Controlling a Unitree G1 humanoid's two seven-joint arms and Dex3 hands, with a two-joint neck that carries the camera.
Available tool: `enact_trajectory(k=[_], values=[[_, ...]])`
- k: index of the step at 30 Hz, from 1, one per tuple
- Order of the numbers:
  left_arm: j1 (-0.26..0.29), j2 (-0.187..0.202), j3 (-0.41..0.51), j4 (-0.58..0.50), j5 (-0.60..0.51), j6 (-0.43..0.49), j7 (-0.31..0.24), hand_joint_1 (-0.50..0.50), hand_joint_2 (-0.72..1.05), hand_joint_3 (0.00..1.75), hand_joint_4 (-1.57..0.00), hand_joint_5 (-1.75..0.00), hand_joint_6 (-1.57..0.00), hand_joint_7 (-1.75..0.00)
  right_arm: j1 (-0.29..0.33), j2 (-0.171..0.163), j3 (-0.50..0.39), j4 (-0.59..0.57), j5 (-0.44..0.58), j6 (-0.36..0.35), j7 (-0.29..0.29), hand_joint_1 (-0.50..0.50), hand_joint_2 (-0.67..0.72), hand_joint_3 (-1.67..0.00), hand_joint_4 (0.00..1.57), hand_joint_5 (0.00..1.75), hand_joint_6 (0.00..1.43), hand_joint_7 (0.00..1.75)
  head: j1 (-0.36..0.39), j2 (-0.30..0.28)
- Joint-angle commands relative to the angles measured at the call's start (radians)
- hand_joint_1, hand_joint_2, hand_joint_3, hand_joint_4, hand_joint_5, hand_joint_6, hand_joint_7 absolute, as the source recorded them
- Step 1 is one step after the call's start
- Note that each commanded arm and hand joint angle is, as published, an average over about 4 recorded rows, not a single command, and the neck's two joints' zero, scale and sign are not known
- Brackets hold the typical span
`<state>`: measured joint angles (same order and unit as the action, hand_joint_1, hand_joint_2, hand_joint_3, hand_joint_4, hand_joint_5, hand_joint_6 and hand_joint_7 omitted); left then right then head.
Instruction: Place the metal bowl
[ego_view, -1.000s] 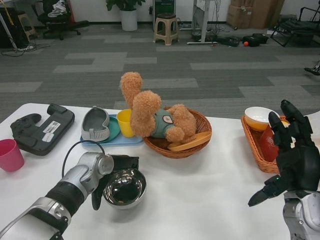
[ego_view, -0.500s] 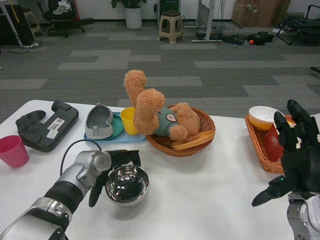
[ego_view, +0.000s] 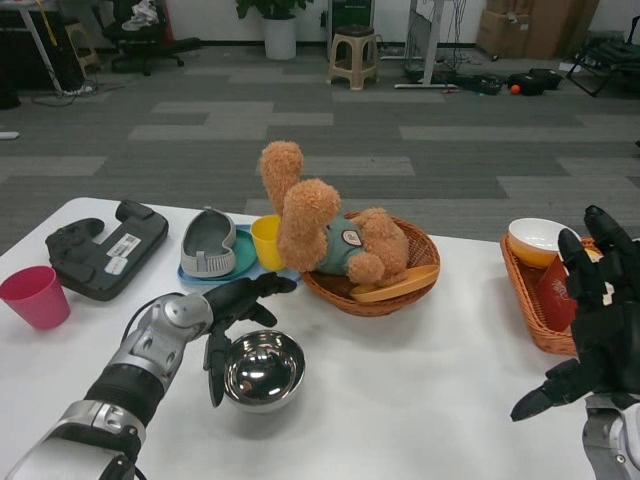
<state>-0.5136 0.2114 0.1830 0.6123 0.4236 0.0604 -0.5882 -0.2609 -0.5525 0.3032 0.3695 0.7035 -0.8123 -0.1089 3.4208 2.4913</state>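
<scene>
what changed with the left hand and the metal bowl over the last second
The black left hand has let go of the shiny round metal bowl: a second ago its fingers curled around the rim, now they are spread, at the bowl's left and far side. The bowl sits upright on the white table. The black right hand still waits open at the right. The overall shift in the picture is camera motion.

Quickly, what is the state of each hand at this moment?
Left hand: open, fingers spread beside the metal bowl, which stands on the table; not gripping it.
Right hand: open, holding nothing, raised near the rectangular wicker basket.
</scene>
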Motion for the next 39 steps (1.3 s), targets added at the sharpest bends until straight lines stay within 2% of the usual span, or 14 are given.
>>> enact_trajectory(k=[1, 4, 6, 9, 15, 18, 24, 26, 30, 31, 33, 35, 39], values=[[-0.029, 0.016, 0.066, 0.048, -0.067, 0.049, -0.043, -0.5, 1.05, 0.09, 0.0, -0.85, 0.0, -0.19, -0.005, -0.005, 0.002, 0.011, 0.004, -0.008, 0.001, 0.19, 0.72, 0.0, 0.2, 0.29, 0.0, 0.42, -0.006, 0.016], [-0.049, 0.039, 0.082, 0.1, -0.07, 0.043, -0.048, -0.5, 1.05, 0.09, 0.0, -0.62, 0.0, -0.14, -0.005, -0.004, 0.002, 0.01, 0.004, -0.008, 0.001, 0.2, 0.72, 0.0, 0.2, 0.29, 0.0, 0.42, -0.014, 0.016], [-0.06, 0.048, 0.087, 0.133, -0.068, 0.03, -0.048, -0.5, 1.05, 0.09, 0.0, -0.36, 0.0, -0.12, -0.005, -0.004, 0.002, 0.011, 0.004, -0.008, 0.001, 0.21, 0.72, 0.0, 0.2, 0.29, 0.0, 0.42, -0.017, 0.021], [-0.079, 0.049, 0.157, 0.201, -0.073, 0.006, -0.045, -0.5, 1.0, 0.09, 0.0, -0.1, 0.0, -0.07, -0.005, -0.004, 0.004, 0.011, 0.005, -0.008, 0.001, 0.21, 0.72, 0.0, 0.2, 0.29, 0.0, 0.42, -0.012, 0.034], [-0.074, -0.003, 0.303, 0.173, -0.076, 0.052, -0.047, -0.5, 0.96, 0.09, 0.0, -0.1, 0.0, -0.07, -0.004, -0.006, 0.002, 0.011, 0.005, -0.008, 0.001, 0.19, 0.72, 0.0, 0.2, 0.29, 0.0, 0.42, 0.003, 0.041], [-0.062, -0.022, 0.351, 0.136, -0.094, 0.078, -0.047, -0.5, 1.03, 0.09, 0.0, -0.1, 0.0, -0.07, -0.003, -0.006, 0.002, 0.011, 0.005, -0.008, 0.001, 0.21, 0.72, 0.0, 0.2, 0.29, 0.0, 0.42, 0.009, 0.044], [-0.02, -0.075, 0.43, 0.007, -0.227, 0.122, -0.047, -0.5, 1.05, 0.09, 0.0, 0.0, 0.0, -0.07, -0.003, -0.004, 0.002, 0.009, 0.006, -0.008, 0.001, 0.19, 0.72, 0.0, 0.2, 0.29, 0.0, 0.42, 0.013, 0.05], [0.004, -0.093, 0.43, -0.069, -0.273, 0.144, -0.045, -0.5, 0.94, 0.09, 0.0, -0.03, 0.0, -0.07, -0.002, -0.002, 0.0, 0.009, 0.007, -0.008, 0.001, 0.19, 0.72, 0.0, 0.2, 0.29, 0.0, 0.42, 0.011, 0.055], [0.053, -0.117, 0.369, -0.279, -0.454, 0.141, -0.04, -0.5, 0.34, 0.09, 0.0, 0.0, 0.0, -0.07, -0.001, 0.0, 0.0, 0.011, 0.019, -0.008, 0.001, 0.21, 0.72, 0.0, 0.2, 0.29, 0.0, 0.42, 0.002, 0.088], [0.058, -0.118, 0.357, -0.32, -0.478, 0.137, -0.038, -0.5, 0.27, 0.09, 0.0, 0.0, 0.0, -0.07, -0.001, 0.0, 0.001, 0.012, 0.021, -0.008, 0.001, 0.21, 0.72, 0.0, 0.2, 0.29, 0.0, 0.42, -0.001, 0.095], [0.065, -0.122, 0.335, -0.404, -0.52, 0.111, -0.032, -0.5, 0.21, 0.09, 0.0, 0.0, 0.0, -0.07, -0.004, 0.0, 0.002, 0.015, 0.024, -0.008, 0.001, 0.21, 0.72, 0.0, 0.2, 0.29, 0.0, 0.42, -0.017, 0.12], [0.066, -0.128, 0.322, -0.441, -0.56, 0.064, -0.022, -0.5, 0.23, 0.09, 0.0, 0.0, 0.0, -0.07, -0.005, 0.0, 0.0, 0.014, 0.024, -0.008, 0.001, 0.19, 0.72, 0.0, 0.2, 0.29, 0.0, 0.42, -0.038, 0.148], [0.069, -0.132, 0.286, -0.467, -0.685, -0.078, 0.04, -0.5, 0.1, 0.09, 0.0, 0.0, 0.0, -0.07, -0.006, 0.002, -0.011, 0.0, 0.023, -0.008, 0.001, 0.17, 0.72, 0.0, 0.2, 0.29, 0.0, 0.42, -0.074, 0.204]])
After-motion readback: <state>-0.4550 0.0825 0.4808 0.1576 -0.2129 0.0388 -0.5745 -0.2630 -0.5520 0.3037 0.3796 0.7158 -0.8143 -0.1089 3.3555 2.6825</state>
